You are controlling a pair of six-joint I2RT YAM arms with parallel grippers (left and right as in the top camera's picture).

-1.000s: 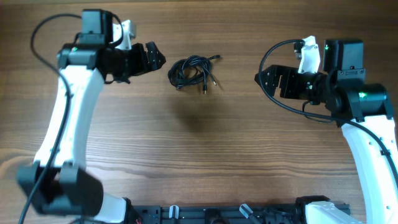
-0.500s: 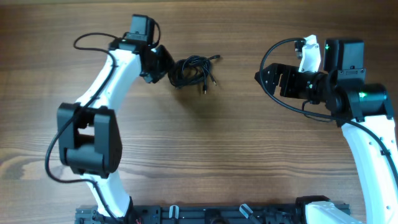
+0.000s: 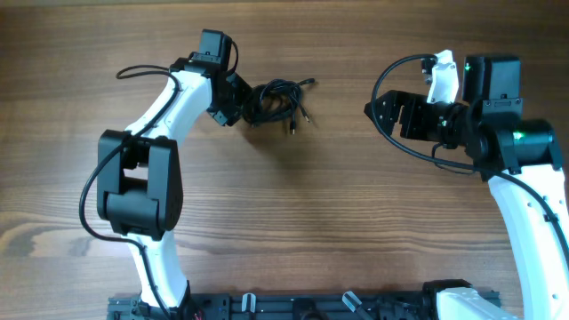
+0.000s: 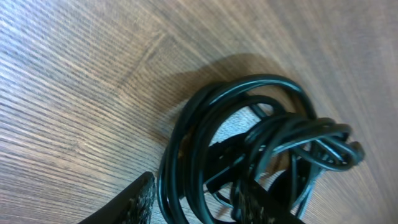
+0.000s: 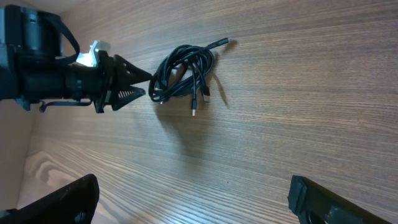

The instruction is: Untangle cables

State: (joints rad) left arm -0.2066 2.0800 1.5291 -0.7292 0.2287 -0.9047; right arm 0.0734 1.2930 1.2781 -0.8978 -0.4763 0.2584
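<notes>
Two grippers, one bundle of cables, on a wooden table [image 3: 293, 213].

You see the left gripper [image 3: 240, 100] closed partway onto the cables [image 3: 276, 98], whose tangled black loops start right at its fingertips and run forward from them. In the left wrist view, several strands of the nearest loop pass between the two fingers [image 4: 138, 200], just beside the one at lower left. The loose plug ends [image 3: 307, 116] trail from the far side of the bundle, away from this gripper. Your right gripper [image 3: 375, 112] stands wide open and holds nothing. In its own wrist view, the fingers [image 5: 68, 202] sit at the two lower corners. The cables lie well apart from it, straight ahead, with bare tabletop between its fingertips and the nearest plug.
</notes>
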